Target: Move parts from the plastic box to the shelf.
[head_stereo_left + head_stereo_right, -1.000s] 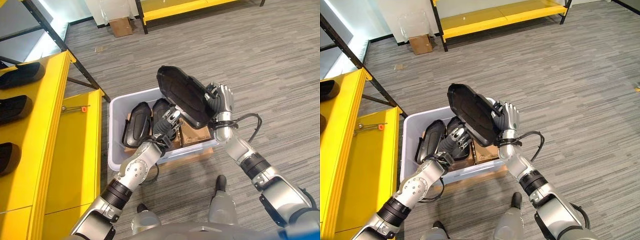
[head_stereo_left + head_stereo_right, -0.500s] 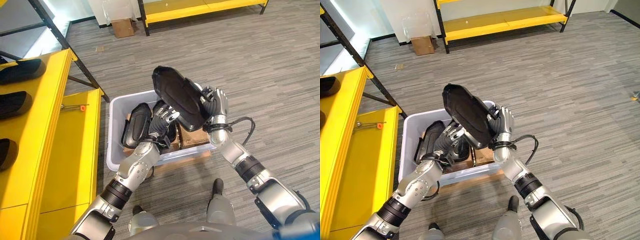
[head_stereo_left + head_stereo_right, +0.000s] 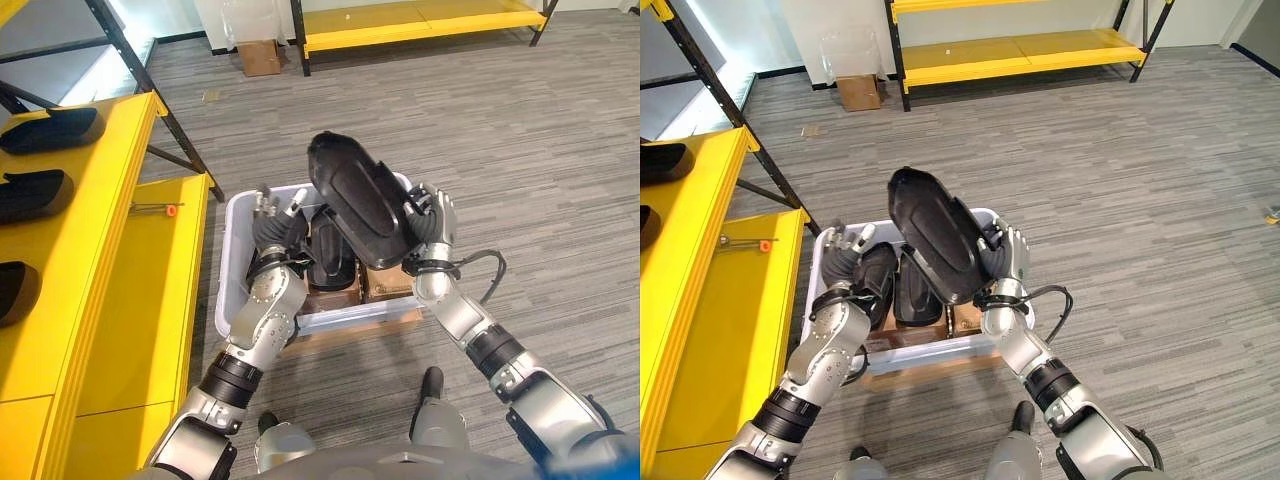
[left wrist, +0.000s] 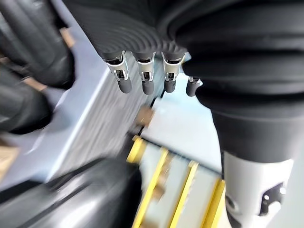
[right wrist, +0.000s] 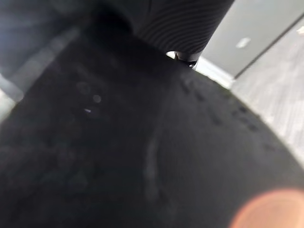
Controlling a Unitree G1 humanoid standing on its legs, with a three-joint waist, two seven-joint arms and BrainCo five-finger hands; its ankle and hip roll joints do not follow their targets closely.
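My right robot hand (image 3: 428,232) is clamped on a large black part (image 3: 358,198), fingers curled over its near edge, and it holds the part tilted up above the plastic box (image 3: 232,290), clear of what lies inside. In the right wrist view I see the dark underside of that part close against the hand. My left robot hand (image 3: 271,222) is over the box's left side with its fingers (image 4: 145,78) spread straight and gripping nothing; the left wrist view shows them in a row with the pale box wall past them. Inside the box I can see more black parts (image 3: 328,252) lying side by side, and beside them a brown cardboard piece (image 3: 383,281) toward the right end. The box sits on the grey striped floor (image 3: 500,140), just beside the yellow shelf (image 3: 120,290) on my left. On the shelf's upper level lie three black parts (image 3: 38,190) in a row, well apart from the box. On the lower level there is a thin tool with an orange tip (image 3: 158,209). Further back a small cardboard carton (image 3: 262,57) stands on the floor by another yellow shelf (image 3: 420,17).
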